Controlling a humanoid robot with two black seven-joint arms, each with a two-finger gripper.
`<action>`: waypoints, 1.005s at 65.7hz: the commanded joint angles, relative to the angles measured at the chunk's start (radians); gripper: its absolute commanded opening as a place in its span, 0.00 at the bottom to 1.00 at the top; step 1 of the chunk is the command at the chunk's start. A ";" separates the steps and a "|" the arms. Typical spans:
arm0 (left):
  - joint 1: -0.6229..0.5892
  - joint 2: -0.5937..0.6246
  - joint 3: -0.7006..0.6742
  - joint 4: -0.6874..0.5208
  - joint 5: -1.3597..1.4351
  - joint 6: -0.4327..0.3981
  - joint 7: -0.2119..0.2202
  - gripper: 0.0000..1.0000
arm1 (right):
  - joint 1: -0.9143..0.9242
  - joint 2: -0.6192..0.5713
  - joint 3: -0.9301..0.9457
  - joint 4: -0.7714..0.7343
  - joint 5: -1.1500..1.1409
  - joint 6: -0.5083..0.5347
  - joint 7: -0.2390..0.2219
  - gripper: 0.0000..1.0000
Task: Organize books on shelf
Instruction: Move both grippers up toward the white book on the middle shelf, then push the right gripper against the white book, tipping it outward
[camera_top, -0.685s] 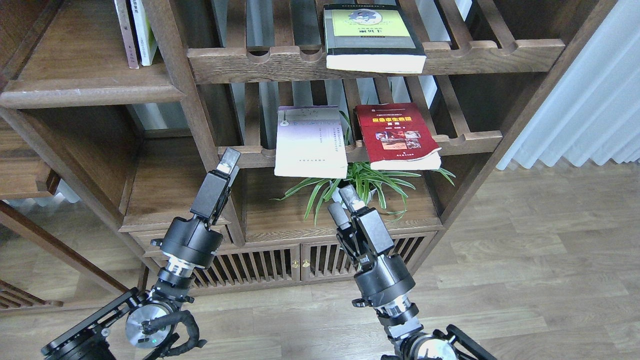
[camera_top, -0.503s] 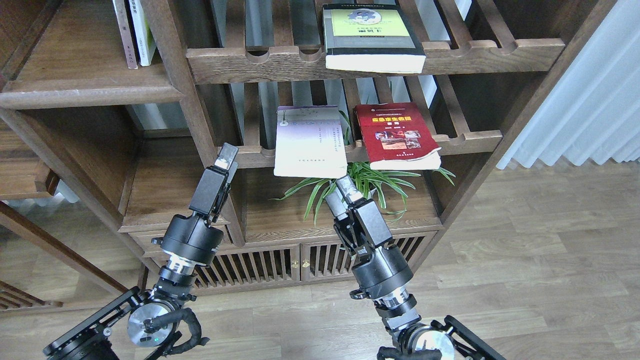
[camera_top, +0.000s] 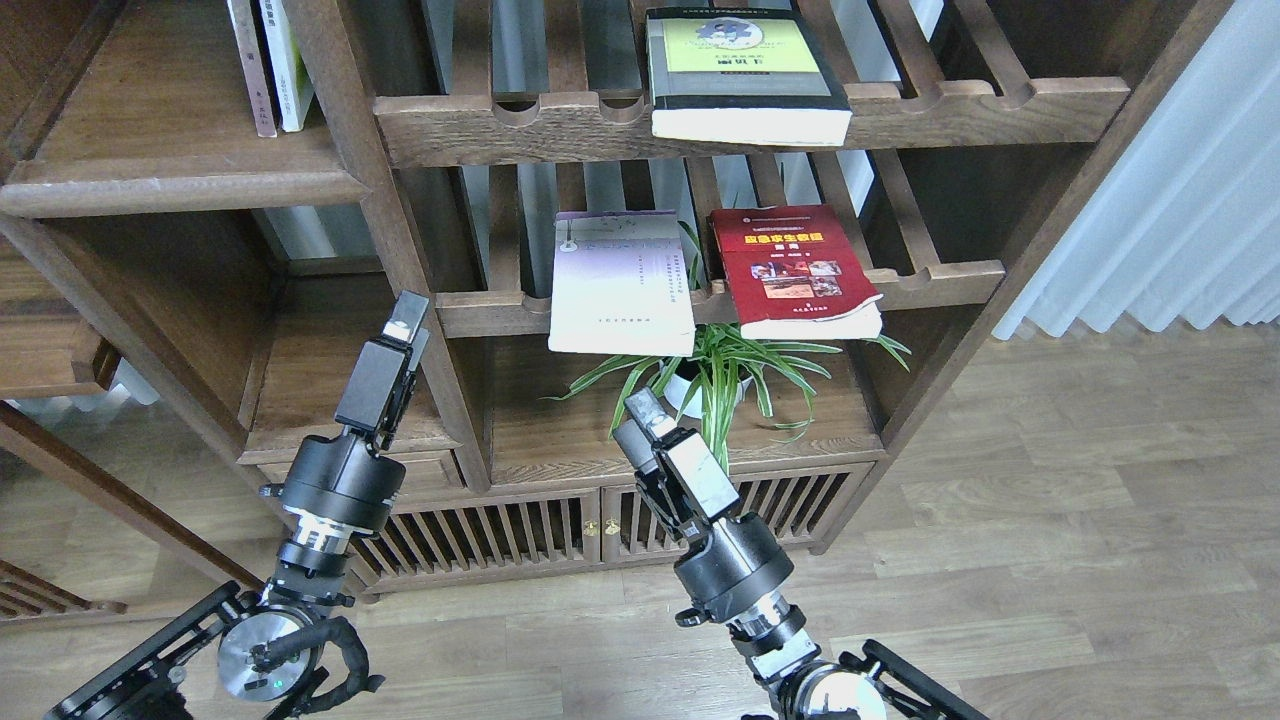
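A pale lavender-and-white book (camera_top: 620, 285) lies flat on the middle slatted rack, its front end overhanging the rail. A red book (camera_top: 795, 270) lies beside it on the right. A grey and yellow-green book (camera_top: 745, 75) lies on the upper rack. Two thin books (camera_top: 268, 65) stand upright on the solid dark-brown shelf (camera_top: 170, 160) at top left. My left gripper (camera_top: 405, 322) is in front of the lower-left compartment, seen side-on and empty. My right gripper (camera_top: 640, 412) hangs below the lavender book, apart from it, fingers slightly parted and empty.
A potted spider plant (camera_top: 715, 375) stands on the cabinet top under the racks, right behind my right gripper. An upright post (camera_top: 400, 250) separates the left compartments from the racks. White curtains (camera_top: 1180, 200) hang at the right over the wooden floor.
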 joint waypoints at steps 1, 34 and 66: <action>0.022 0.000 -0.016 0.017 0.000 0.000 0.000 1.00 | 0.075 0.000 0.000 -0.048 0.050 -0.159 0.002 0.99; 0.084 -0.001 -0.020 0.022 0.000 0.000 0.000 1.00 | 0.338 0.000 -0.077 -0.223 0.286 -0.321 0.002 0.99; 0.073 -0.012 -0.013 0.056 0.000 0.000 0.000 1.00 | 0.502 0.000 -0.126 -0.372 0.426 -0.383 -0.012 0.99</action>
